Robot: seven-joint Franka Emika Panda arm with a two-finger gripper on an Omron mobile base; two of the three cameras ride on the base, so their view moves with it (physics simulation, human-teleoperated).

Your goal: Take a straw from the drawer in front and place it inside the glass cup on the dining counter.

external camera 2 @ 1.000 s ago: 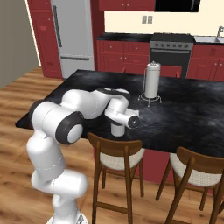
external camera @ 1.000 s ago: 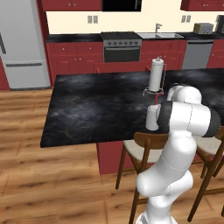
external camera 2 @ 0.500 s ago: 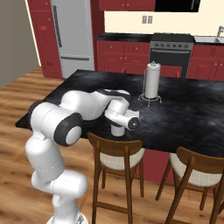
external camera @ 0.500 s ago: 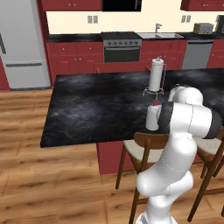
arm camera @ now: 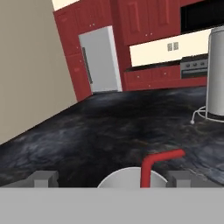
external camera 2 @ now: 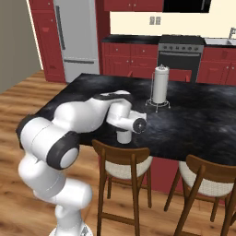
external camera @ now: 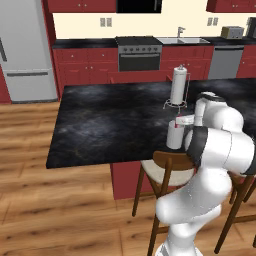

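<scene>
- Standing in the glass cup (arm camera: 127,179), the straw (arm camera: 154,164) is rising from the rim and bending over toward the paper-towel roll (arm camera: 216,72).
- Sitting on the dining counter (external camera: 110,120) near its front edge, the cup (external camera: 175,136) is just ahead of the wooden stool (external camera: 165,172).
- Hovering low over the cup, the gripper (arm camera: 111,178) is spreading its jaws wide, one fingertip (arm camera: 43,178) on each side, gripping nothing.
- Standing farther back on its wire stand, the towel roll (external camera 2: 161,84) is well apart from the cup (external camera 2: 123,136).

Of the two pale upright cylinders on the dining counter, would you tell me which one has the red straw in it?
The glass cup, the shorter one at the counter's near edge by the gripper; the straw rises from it. The paper-towel roll is taller, on a wire stand.
</scene>
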